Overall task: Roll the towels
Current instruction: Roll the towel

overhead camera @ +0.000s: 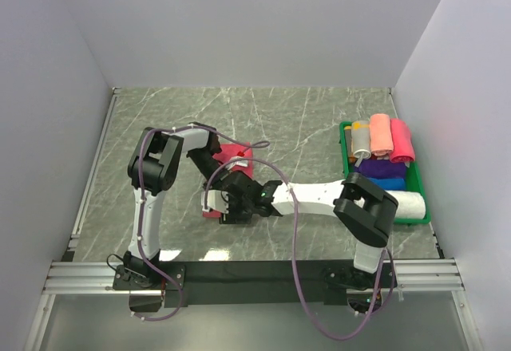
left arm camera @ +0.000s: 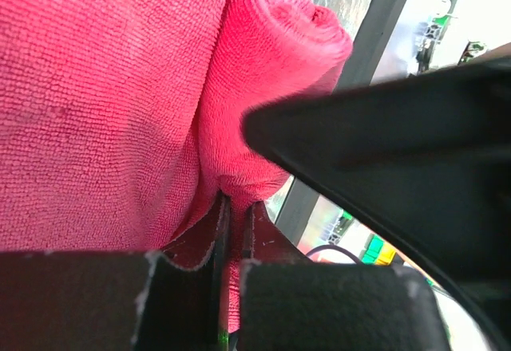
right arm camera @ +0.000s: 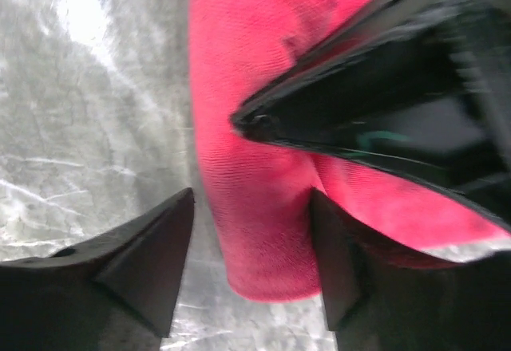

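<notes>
Seen from above, the arms cross over the middle of the bench (overhead camera: 319,120) and cover most of the red towel (overhead camera: 236,159). Only a patch behind the wrists and a sliver at their near left show, so its outline cannot be traced, and the two claws merge into one dark knot. Up close, the left claw (left arm camera: 234,207) is pressed together, pinching a fold of the towel, with its tips partly buried in cloth. The right claw (right arm camera: 251,201) stands spread astride one end of the towel. One finger is clear over the stone; whether the other touches the cloth I cannot tell. The towel is bright crimson terry, one part wound into a loose roll beside flat cloth. It lies left of centre, well apart from the green tray (overhead camera: 343,150) at the right edge, which holds other rolled towels (overhead camera: 382,137) in pink, salmon, blue and white. Open stone stretches behind the towel to the back wall, and side walls close in on both flanks.
</notes>
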